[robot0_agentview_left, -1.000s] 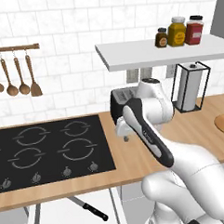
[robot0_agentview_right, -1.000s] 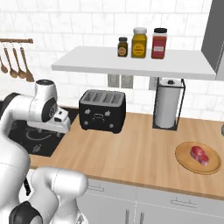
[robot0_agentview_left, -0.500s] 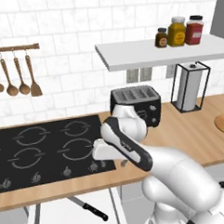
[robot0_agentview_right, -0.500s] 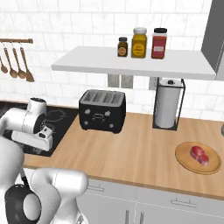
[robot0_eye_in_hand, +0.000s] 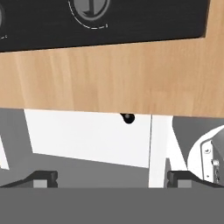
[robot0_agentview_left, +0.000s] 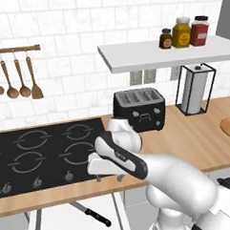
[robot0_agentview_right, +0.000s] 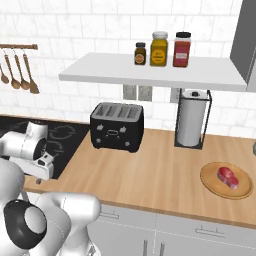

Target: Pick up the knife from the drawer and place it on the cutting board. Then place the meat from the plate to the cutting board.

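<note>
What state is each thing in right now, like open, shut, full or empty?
gripper: open, holding nothing, above the counter's front edge.
drawer: pulled out.
knife: lying in the drawer, untouched.
plate: on the counter, carrying the meat.
meat: resting on the plate.
toaster: slots look empty.
paper towel holder: upright, holding a roll.

No lettering, brand, number or sign can be read anywhere. The three jars (robot0_agentview_right: 161, 49) on the shelf (robot0_agentview_right: 150, 74) at twelve o'clock carry blurred labels, too small to tell.
</note>
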